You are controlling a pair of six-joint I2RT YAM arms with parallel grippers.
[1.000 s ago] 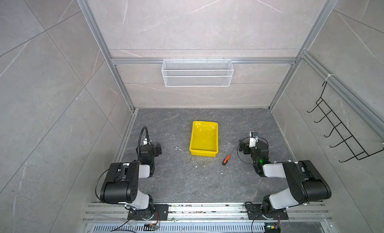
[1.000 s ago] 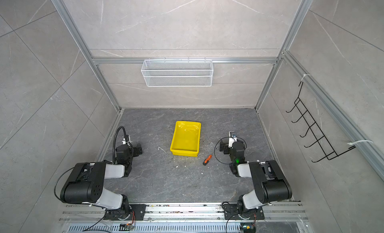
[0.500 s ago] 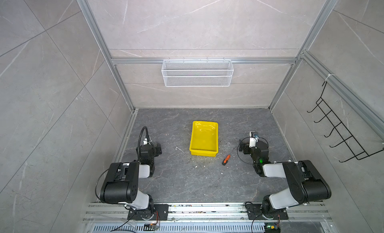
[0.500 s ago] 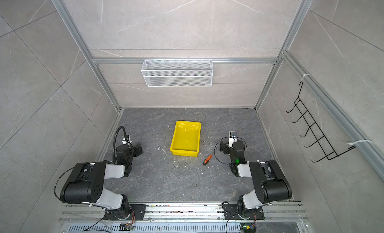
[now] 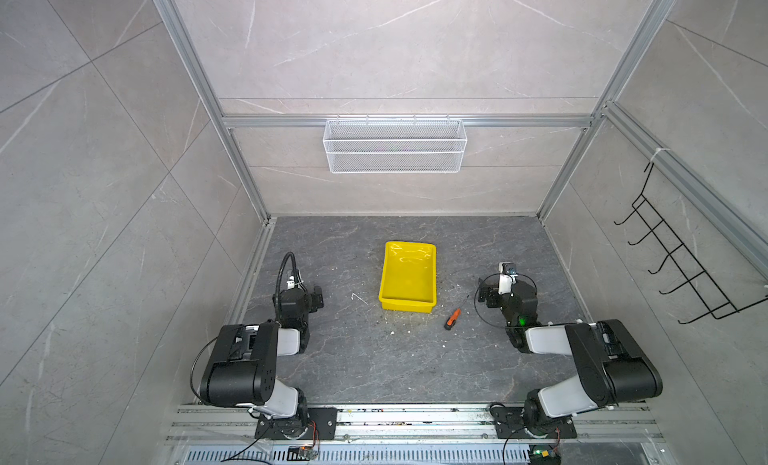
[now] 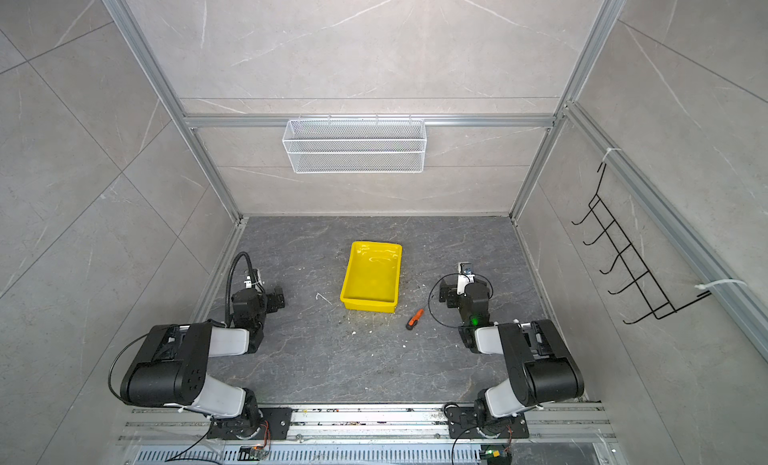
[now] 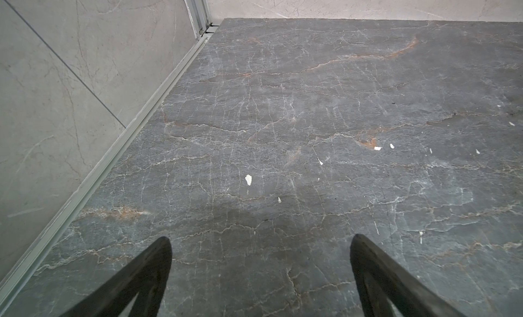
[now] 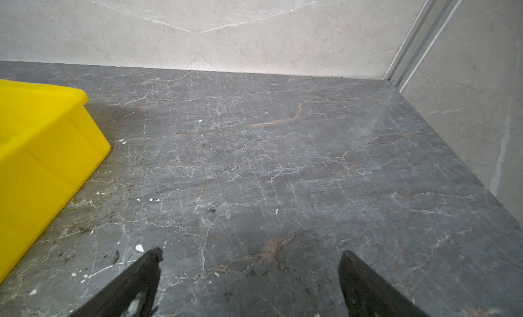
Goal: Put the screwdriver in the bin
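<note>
Currently | screwdriver (image 5: pixel 453 318) is lying on desk (image 5: pixel 365 367) near bin (image 5: pixel 407 306) | left hand (image 7: pixel 261 238) is hovering released | right hand (image 8: pixel 250 252) is hovering released

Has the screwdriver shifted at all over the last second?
No. The screwdriver lies where it was, just off the near right corner of the bin, not touching it.

Pale marble walls (image 5: pixel 374 47), dark veined floor (image 5: pixel 374 367), white mesh basket (image 5: pixel 395 147)

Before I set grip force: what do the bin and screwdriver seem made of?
The bin: likely moulded plastic, glossy, with bright highlights on its yellow floor. The screwdriver: orange handle probably plastic, finish too small to judge; thin dark shaft looks metal.
</note>
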